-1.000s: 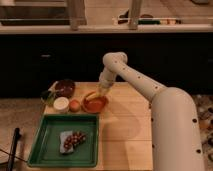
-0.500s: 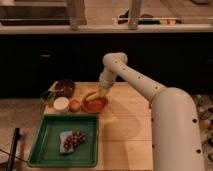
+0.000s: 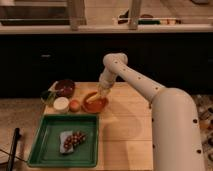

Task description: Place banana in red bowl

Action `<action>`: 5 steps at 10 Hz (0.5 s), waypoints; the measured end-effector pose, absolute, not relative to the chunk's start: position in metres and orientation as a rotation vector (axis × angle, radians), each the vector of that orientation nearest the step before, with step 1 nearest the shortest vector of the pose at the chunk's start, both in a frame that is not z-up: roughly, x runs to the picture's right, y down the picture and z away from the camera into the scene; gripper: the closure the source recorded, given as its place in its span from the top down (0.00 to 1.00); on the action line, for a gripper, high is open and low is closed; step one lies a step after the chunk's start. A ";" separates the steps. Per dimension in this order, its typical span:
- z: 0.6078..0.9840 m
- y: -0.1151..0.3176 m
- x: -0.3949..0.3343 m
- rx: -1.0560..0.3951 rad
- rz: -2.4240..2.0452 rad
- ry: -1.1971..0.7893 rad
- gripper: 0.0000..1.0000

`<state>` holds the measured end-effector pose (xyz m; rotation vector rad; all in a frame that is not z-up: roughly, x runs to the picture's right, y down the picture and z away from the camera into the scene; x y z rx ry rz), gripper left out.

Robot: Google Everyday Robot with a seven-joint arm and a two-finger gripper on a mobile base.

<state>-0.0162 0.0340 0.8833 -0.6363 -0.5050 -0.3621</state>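
The red bowl [image 3: 94,105] sits on the wooden table [image 3: 130,135], left of centre. The yellow banana [image 3: 93,97] lies tilted across the bowl's inside, its upper end at my gripper [image 3: 101,91]. The gripper hangs from the white arm just above the bowl's far right rim, right at the banana's end.
A green tray [image 3: 50,145] with grapes [image 3: 75,139] lies at the front left. An orange [image 3: 74,105], a white cup [image 3: 61,104], a dark bowl [image 3: 65,87] and a green item [image 3: 48,96] stand left of the red bowl. A dark counter runs behind.
The gripper has dropped slightly toward the bowl, and the banana now rests lower inside it.
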 end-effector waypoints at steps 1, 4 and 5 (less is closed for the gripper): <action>0.883 0.034 -0.016 -0.637 -0.362 -0.506 0.80; 0.882 0.035 -0.016 -0.637 -0.363 -0.507 0.80; 0.881 0.034 -0.015 -0.637 -0.362 -0.507 0.80</action>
